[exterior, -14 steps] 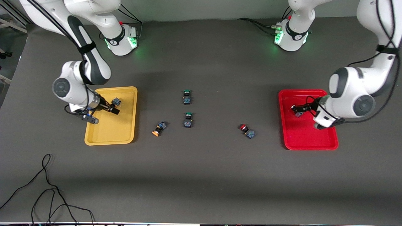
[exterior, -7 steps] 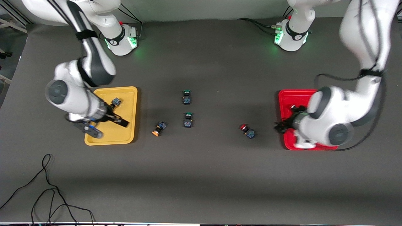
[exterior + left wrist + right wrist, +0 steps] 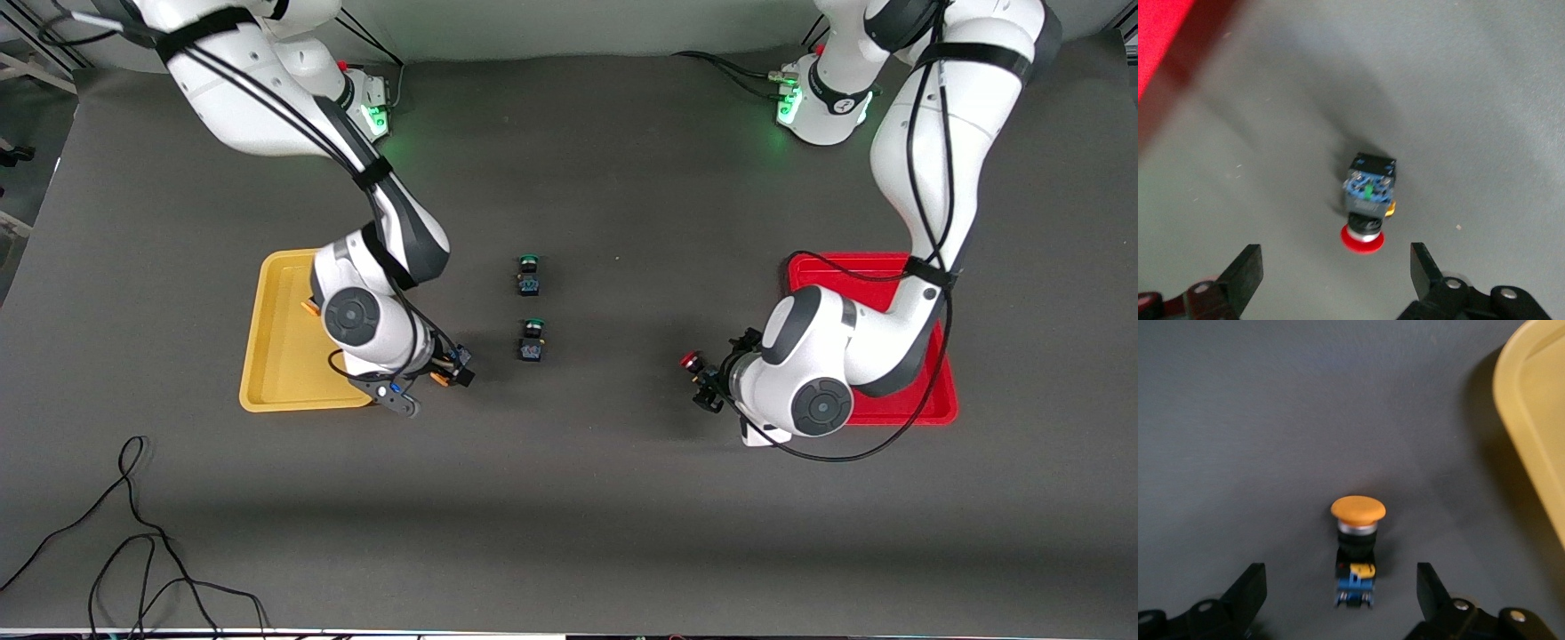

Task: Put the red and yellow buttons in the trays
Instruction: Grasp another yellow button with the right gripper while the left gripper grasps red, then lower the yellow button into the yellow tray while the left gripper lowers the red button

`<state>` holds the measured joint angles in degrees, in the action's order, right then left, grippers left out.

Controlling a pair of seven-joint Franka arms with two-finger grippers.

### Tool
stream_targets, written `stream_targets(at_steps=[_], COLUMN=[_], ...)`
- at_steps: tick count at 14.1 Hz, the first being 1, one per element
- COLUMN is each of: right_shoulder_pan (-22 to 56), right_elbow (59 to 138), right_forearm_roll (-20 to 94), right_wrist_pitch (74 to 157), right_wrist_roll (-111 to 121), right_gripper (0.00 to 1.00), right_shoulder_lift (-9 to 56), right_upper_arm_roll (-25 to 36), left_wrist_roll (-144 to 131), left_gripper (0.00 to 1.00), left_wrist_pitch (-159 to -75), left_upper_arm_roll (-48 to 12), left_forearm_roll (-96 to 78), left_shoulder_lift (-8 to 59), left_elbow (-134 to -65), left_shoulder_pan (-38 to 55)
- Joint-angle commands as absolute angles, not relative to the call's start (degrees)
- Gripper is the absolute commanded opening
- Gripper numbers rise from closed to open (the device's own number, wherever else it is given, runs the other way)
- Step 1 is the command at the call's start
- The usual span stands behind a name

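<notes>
Over the dark table (image 3: 605,178), both Franka arms hang low above loose buttons, each with its fingers spread wide. Right gripper (image 3: 1338,603) hovers over an orange-capped button (image 3: 1357,547) lying on the mat just beside the yellow tray (image 3: 1531,407), the button sitting between its parted fingers (image 3: 1248,590) but untouched. From the front camera that button (image 3: 440,380) is mostly hidden under the right gripper (image 3: 449,373). A second orange cap (image 3: 309,308) peeks out inside the yellow tray (image 3: 276,356), partly covered by the arm.

Left gripper (image 3: 1335,283) hovers over a red-capped button (image 3: 1366,200) lying on its side on the mat, near the red tray (image 3: 1161,40); its fingers (image 3: 1245,277) stand apart on either side without contact. In the front view the red cap (image 3: 689,360) shows just beside the left gripper (image 3: 711,387), with the red tray (image 3: 942,391) largely covered by the arm.

Two green-capped switches (image 3: 529,274) (image 3: 532,340) lie mid-table between the arms, one nearer the camera than the other.
</notes>
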<state>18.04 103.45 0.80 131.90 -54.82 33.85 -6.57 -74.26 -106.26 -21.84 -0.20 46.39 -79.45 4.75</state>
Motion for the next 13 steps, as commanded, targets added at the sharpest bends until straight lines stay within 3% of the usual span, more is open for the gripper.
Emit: stream_targets(at_steps=[1, 4, 7, 10, 12, 13], right_shoulder_pan=[17.84, 17.93, 18.46, 18.28, 17.84, 17.49], right_elbow=[104.93, 106.17, 106.26, 106.17, 106.17, 106.26], right_forearm_roll=[-0.7, -0.62, -0.53, -0.18, 0.09, 0.09], right_wrist_pitch=[134.46, 134.65, 134.82, 134.82, 134.39, 134.21], right_wrist_roll=[-56.51, -56.6, -56.6, -56.51, -55.9, -55.81], right_gripper=[1.0, 0.97, 0.73, 0.39, 0.24, 0.23], right_shoulder_lift=[34.89, 35.24, 35.51, 35.42, 34.55, 33.41], right_upper_arm_roll=[-6.5, -6.68, -7.38, -7.38, -7.38, -7.38], left_wrist_roll=[-75.59, -75.67, -75.76, -76.11, -76.03, -75.94], left_gripper=[0.98, 0.92, 0.89, 0.82, 0.68, 0.51], left_wrist_pitch=[-108.01, -111.79, -116.8, -123.02, -123.49, -123.4], left_upper_arm_roll=[-20.92, -20.57, -20.57, -20.57, -20.57, -20.57], left_forearm_roll=[2.28, 5.79, 7.56, 9.13, 9.23, 9.23], left_shoulder_lift=[47.81, 47.37, 45.62, 42.55, 42.19, 42.19], left_elbow=[-77.96, -81.38, -86.74, -93.14, -93.87, -93.87], left_shoulder_pan=[6.58, 7.55, 7.73, 7.73, 7.47, 7.56])
